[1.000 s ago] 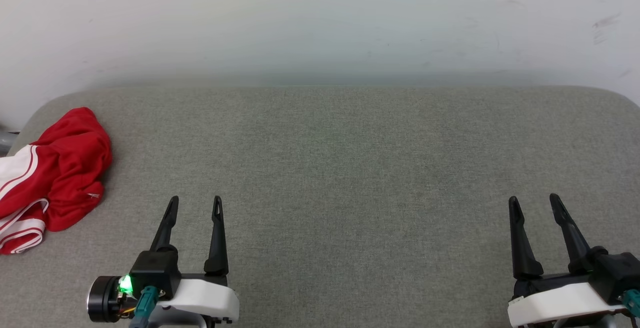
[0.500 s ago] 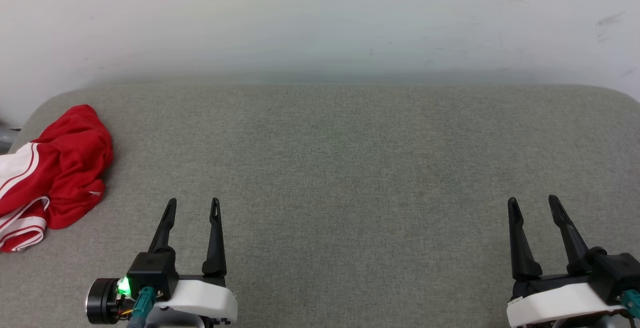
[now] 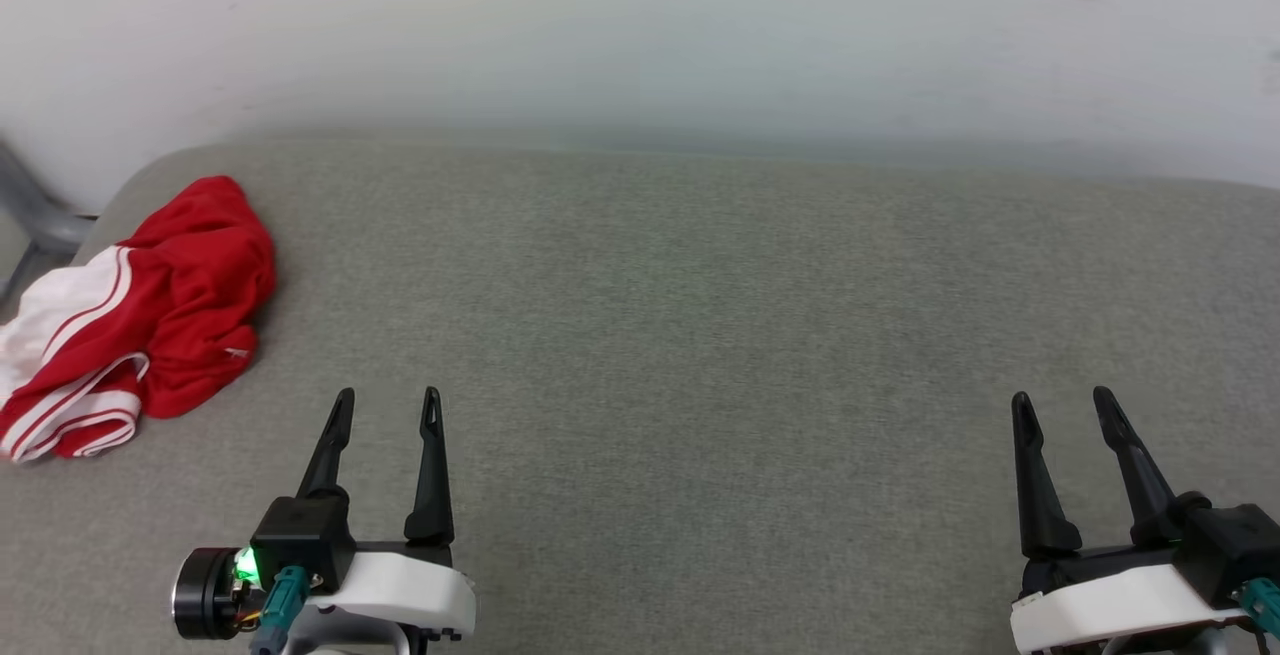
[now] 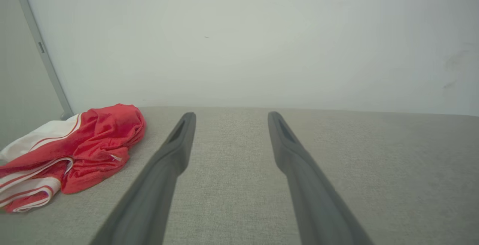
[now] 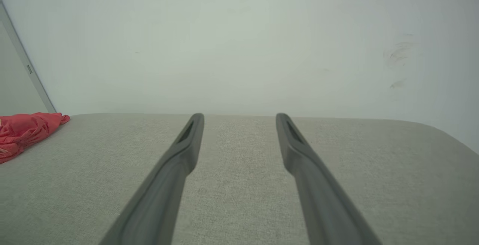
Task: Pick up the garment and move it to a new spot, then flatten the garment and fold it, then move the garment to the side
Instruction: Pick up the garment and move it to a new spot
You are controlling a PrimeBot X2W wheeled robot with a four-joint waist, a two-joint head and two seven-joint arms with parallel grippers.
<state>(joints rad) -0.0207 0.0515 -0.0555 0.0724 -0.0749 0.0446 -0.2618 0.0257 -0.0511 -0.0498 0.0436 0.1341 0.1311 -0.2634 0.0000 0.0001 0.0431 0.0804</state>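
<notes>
garment (image 3: 165, 310) crumpled, far-left of table | left gripper (image 3: 386, 408) near, apart

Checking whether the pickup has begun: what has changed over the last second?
The head camera turned left, bringing the garment further into view; it lies crumpled, untouched. The left tool and right tool stayed open and empty over the grey surface.

Red garment (image 3: 190, 285) with white sleeve and red-striped white trim, left of my black left fingers (image 3: 433, 465), my right fingers (image 3: 1033, 480) black too, flecked grey woven counter (image 3: 700, 355) under them, off-white wall (image 3: 640, 25) beyond, green light (image 3: 247, 565) behind my left fingers.
</notes>
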